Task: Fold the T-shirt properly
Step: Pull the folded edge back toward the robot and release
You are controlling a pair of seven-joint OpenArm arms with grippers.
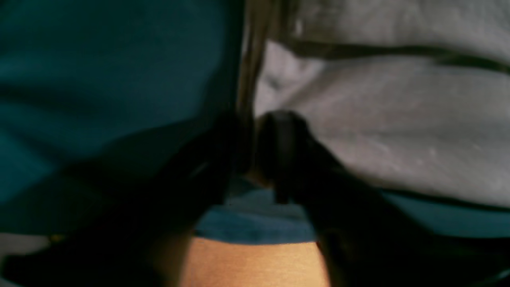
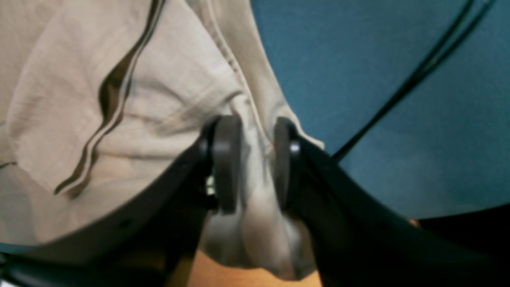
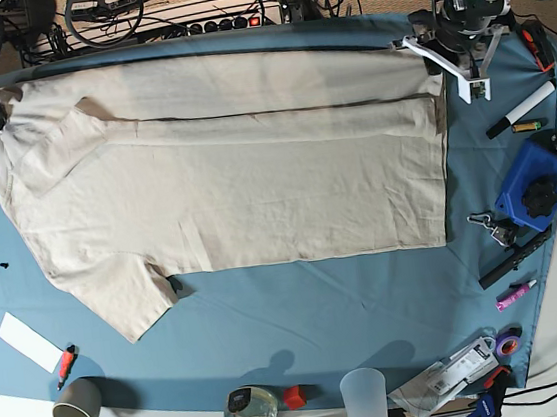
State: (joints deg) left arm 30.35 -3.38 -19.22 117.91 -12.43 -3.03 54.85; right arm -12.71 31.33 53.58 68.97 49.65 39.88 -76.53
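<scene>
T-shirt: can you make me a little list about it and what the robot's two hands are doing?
Thing: beige T-shirt
Lies on: blue tablecloth
Shape: spread flat, far long edge folded over towards the middle
Sleeve: sticks out on the near side, not folded
Right gripper: at a shirt corner, jaws apart with cloth between them
Left gripper: at the shirt's edge on the other end; jaws slightly apart
Fold: only partly done

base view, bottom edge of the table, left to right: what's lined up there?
Brown paper cup → round clear glass jar → small red block → translucent plastic cup → crumpled white printed packet → purple tape roll.
</scene>
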